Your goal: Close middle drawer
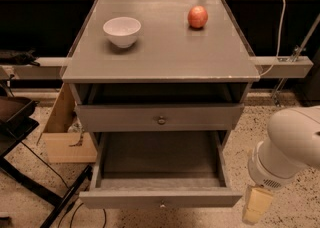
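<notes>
The middle drawer (120,198) stood pulled far out of the grey cabinet (160,62). Its deep box was open to view, and its flat front sat low and forward, nearest to me, with the small round knob (161,204) at its centre. Above it, the upper drawer (115,118) sat much further in, with a dark gap between its front and the cabinet's top.

The gripper (256,206) hung low at the right, just beside the right front corner of the middle drawer and pointing down toward the floor. I could not tell whether it touched the drawer front, but its jaws were open. The white rounded arm (292,144) rose behind it, to the right of the cabinet.

On the cabinet's top a white bowl (122,30) sat toward the left and a red apple (198,17) toward the back right, well apart. A cardboard box (62,137) lay on the speckled floor (30,202) by the cabinet's left side, and a white cable (280,22) hung down behind on the right.
</notes>
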